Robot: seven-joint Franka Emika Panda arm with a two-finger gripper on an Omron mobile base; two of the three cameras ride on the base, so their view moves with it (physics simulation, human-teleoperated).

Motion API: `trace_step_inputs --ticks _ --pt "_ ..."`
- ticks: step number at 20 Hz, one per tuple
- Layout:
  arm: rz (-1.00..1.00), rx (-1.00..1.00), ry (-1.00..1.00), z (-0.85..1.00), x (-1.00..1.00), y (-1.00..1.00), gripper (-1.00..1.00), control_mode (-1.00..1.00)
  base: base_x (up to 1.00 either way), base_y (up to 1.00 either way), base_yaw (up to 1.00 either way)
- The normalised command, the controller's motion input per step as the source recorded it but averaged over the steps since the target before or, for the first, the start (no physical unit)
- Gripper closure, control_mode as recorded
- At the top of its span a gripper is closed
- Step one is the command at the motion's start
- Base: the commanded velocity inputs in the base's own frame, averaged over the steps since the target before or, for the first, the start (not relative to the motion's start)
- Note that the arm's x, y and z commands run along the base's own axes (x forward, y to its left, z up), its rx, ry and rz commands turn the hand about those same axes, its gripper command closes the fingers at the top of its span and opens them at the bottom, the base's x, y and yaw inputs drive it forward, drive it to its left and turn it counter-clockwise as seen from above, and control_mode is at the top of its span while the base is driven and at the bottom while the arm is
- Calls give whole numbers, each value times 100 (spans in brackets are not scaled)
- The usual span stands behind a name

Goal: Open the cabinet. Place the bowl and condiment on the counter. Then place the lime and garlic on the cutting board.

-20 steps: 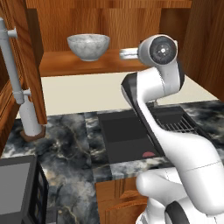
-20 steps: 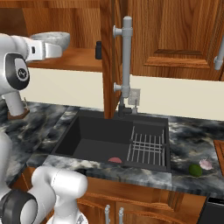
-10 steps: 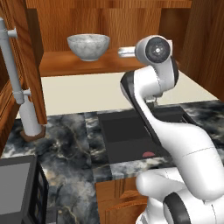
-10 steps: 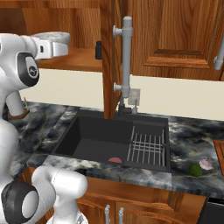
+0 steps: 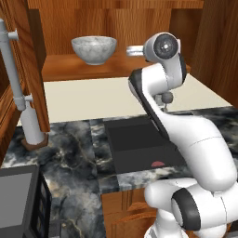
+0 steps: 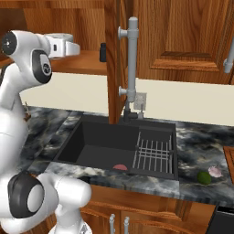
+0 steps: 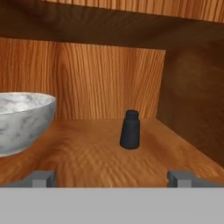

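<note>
The reddish-brown wooden wall cabinet [image 5: 116, 28] is standing open across the top of the left base view, its shelf edge running just above the pale backsplash. The black and grey marbled stone countertop [image 5: 69, 153] is spreading over the middle and lower left of that frame, with the dark sink [image 6: 114, 146] cut into it.

The wide, pale grey marbled round bowl [image 5: 94, 49] is sitting on the cabinet shelf at upper centre, with open shelf on both sides. In the hand view, the small black bottle with a narrower cap [image 7: 130, 130] is standing upright at centre, apart from the bowl at the left edge and from the cabinet's right wall.

The right base view is showing the small round green lime [image 6: 204, 178] touching the whitish-pink garlic bulb [image 6: 215, 171] at lower right, beside the brown cutting board's edge [image 6: 230, 160].

The jaws [image 7: 112, 178] are standing wide apart, holding nothing, short of the bottle.
</note>
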Motion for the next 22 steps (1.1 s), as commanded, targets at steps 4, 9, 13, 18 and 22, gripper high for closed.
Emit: trace_step_inputs --ticks 4,9,13,18,22 --pt "0 8 0 0 48 -12 -100 -100 0 0 0" --pt "0 8 0 0 45 -9 -100 -100 0 0 0" --pt "0 4 0 0 41 -10 -100 -100 0 0 0" --pt "0 0 -5 -2 33 -11 -100 -100 0 0 0" --pt "0 0 -5 -12 24 -11 -100 -100 0 0 0"
